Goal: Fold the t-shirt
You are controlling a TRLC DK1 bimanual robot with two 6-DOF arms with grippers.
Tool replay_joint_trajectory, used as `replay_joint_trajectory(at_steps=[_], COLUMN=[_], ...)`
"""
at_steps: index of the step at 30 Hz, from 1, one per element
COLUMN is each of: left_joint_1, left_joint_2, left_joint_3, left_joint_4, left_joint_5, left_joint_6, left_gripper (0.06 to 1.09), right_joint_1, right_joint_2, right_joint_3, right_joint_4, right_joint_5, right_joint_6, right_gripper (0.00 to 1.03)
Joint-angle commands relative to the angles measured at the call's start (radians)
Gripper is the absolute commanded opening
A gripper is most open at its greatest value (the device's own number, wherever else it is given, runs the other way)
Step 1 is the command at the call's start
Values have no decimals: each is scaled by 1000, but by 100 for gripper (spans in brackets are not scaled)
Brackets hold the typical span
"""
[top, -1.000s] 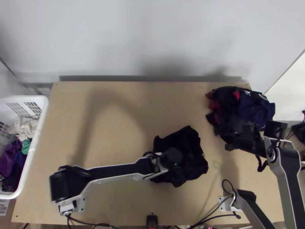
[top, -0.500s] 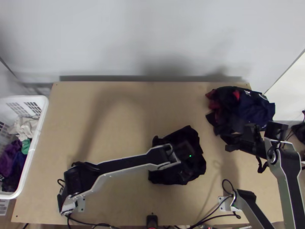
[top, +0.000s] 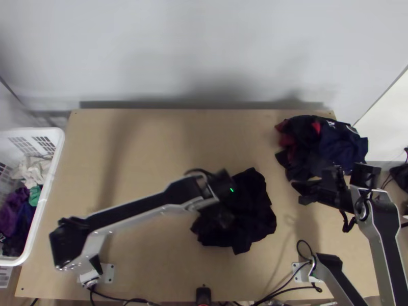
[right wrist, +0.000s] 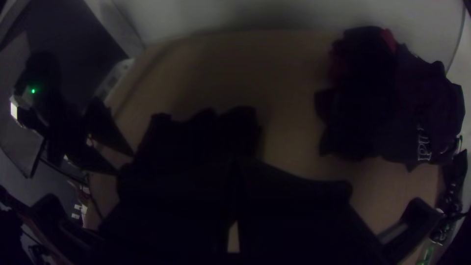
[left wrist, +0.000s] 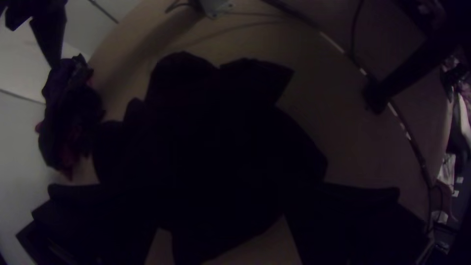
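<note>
The black t-shirt [top: 257, 201] is lying bunched on the counter [top: 148, 153], right of the middle and nearer the near edge than the far one, its outline uneven and its layers too dark to make out. The left gripper [top: 224, 218] is hanging over the shirt's left side; in the left wrist view its fingers [left wrist: 343, 216] are standing wide apart, with the dark cloth showing between and beyond them. Whether they are touching it, I cannot tell. The right gripper [top: 300, 193] is sitting between the shirt and a heap of dark blue and red clothes [top: 334, 143], its fingers [right wrist: 294, 206] drawn together in the right wrist view, the tips meeting or very nearly so. That heap is lying at the far right corner, partly overhanging the right edge. A white basket [top: 57, 153] is standing at the left edge, holding purple [top: 14, 206], whitish [top: 34, 171] and green [top: 34, 196] cloths. Black cables [top: 278, 289] are running along the near edge.
</note>
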Motion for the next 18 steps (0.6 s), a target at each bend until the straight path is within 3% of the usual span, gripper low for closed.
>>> replay_joint_trajectory(at_steps=[1, 4, 6, 9, 10, 14, 18], left_joint_1=[95, 143, 172, 201, 217, 267, 283], left_joint_2=[-117, -140, -138, -91, -74, -11, 57], left_joint_3=[5, -3, -28, -29, -29, -48, -60], left_joint_4=[-17, -42, -74, -89, -89, -49, -42], left_joint_5=[-8, 7, 104, 234, 279, 460, 553], left_joint_6=[-99, -261, -349, -515, -561, -715, -831], left_gripper=[104, 104, 103, 93, 85, 30, 23], right_joint_1=[30, 101, 156, 314, 362, 472, 558], right_joint_2=[2, 1, 2, 31, 48, 114, 188], right_joint_3=[-20, -31, -23, 6, 18, 62, 89], right_joint_4=[8, 9, 11, 2, -3, -7, -4], right_joint_5=[0, 0, 0, 3, 4, 3, 3], right_joint_6=[1, 30, 46, 57, 55, 50, 38], right_gripper=[3, 3, 3, 3, 3, 3, 3])
